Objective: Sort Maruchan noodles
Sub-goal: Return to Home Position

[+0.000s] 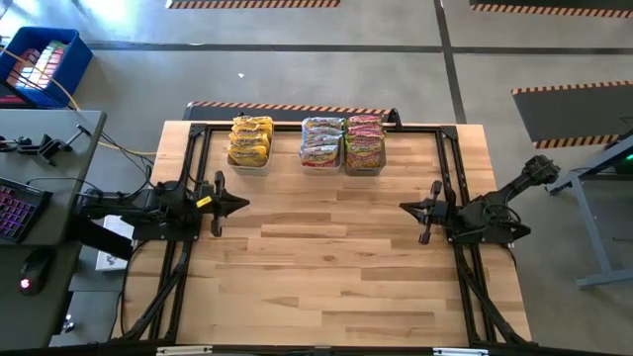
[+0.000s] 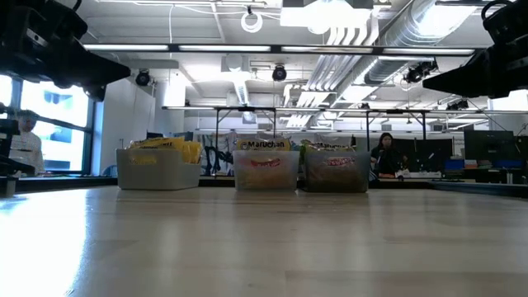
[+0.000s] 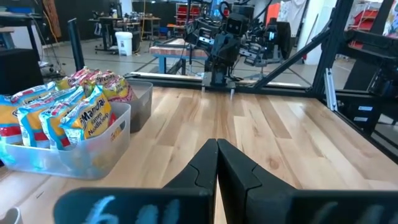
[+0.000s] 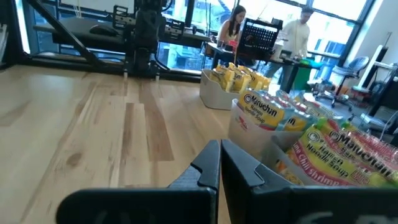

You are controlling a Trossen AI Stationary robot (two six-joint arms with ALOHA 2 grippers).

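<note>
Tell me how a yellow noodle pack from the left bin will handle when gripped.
The yellow noodle packs look film-wrapped and glossy, so probably light and slippery. They stand crowded on edge in their bin, so lifting one may drag neighbours.

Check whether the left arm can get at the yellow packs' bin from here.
Probably yes: only bare table lies between the left arm and the yellow-pack bin, with nothing blocking the way.

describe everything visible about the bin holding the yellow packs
The bin with the yellow packs is a pale, opaque plastic tub, rectangular with rounded corners, upright on the wooden table near its far edge. It is the left-most of three bins, apart from the other two. Yellow noodle packs stand on edge inside, tops above the rim.
</note>
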